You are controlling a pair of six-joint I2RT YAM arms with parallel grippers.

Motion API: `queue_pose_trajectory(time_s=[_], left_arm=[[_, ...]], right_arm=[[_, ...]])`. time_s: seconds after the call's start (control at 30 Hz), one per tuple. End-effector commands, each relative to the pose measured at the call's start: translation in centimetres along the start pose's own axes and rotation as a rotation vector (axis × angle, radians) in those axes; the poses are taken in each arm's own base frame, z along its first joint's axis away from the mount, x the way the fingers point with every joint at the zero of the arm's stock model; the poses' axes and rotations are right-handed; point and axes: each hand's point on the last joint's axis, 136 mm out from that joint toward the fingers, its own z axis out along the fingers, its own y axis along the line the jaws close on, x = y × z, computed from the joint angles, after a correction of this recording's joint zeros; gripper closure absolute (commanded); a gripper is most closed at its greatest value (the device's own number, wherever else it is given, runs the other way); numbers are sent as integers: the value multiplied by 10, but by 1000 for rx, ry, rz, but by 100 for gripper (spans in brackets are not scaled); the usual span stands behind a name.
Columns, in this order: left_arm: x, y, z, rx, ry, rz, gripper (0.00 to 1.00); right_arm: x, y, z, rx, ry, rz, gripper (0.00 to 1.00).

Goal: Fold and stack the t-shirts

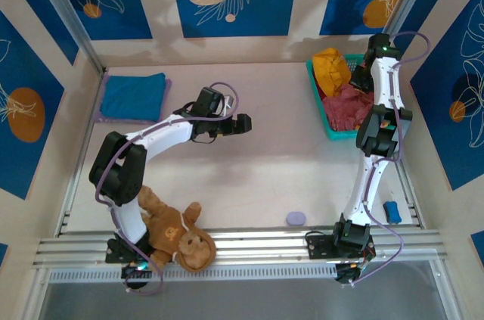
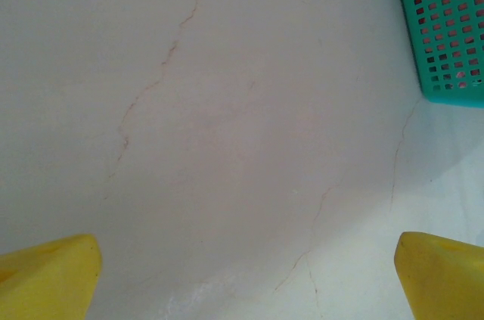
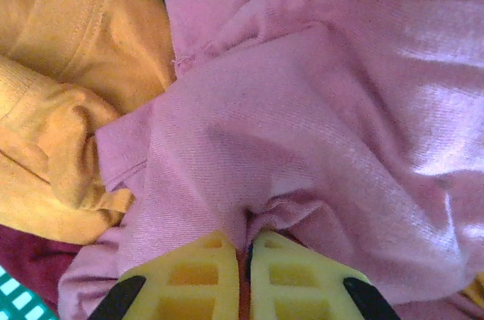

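Note:
A folded blue t-shirt (image 1: 132, 95) lies at the back left on a pale lilac cloth. The teal basket (image 1: 321, 97) at the back right holds a mustard-yellow shirt (image 1: 331, 66) and pink-red cloth (image 1: 348, 104). My right gripper (image 1: 361, 78) reaches down into it. In the right wrist view that gripper (image 3: 247, 248) is shut on a pinched fold of the salmon-pink shirt (image 3: 302, 108), with the mustard shirt (image 3: 68, 70) on the left and a dark red one (image 3: 30, 259) underneath. My left gripper (image 1: 240, 125) hovers open over bare table, its yellow fingertips (image 2: 45, 274) far apart.
A brown plush monkey (image 1: 178, 233) sits at the near edge by the left arm's base. A small purple object (image 1: 296, 218) and a blue one (image 1: 391, 210) lie near the right base. The basket's corner (image 2: 450, 25) is ahead and to the right of the left gripper.

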Motion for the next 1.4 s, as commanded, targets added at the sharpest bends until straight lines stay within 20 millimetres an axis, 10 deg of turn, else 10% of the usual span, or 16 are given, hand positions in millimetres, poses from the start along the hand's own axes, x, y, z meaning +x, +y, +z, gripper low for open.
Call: queue_pose_trajectory(time_s=[0.0, 0.53, 0.73, 1.1, 1.23, 1.37], left_arm=[[2, -9, -6, 26, -8, 10, 1], [24, -24, -46, 99, -21, -18, 1], [44, -30, -52, 159, 42, -20, 1], [37, -7, -86, 157, -9, -38, 1], [32, 14, -104, 129, -47, -67, 1], [30, 39, -125, 88, -81, -97, 1]], right_arm=[[-13, 8, -30, -47, -70, -5, 95], [4, 27, -172, -114, -411, -54, 98], [11, 52, -265, -185, -623, -98, 98], [56, 109, -511, -512, -1226, -294, 97], [92, 132, -563, -657, -1364, -391, 96], [120, 164, -566, -763, -1345, -470, 95]])
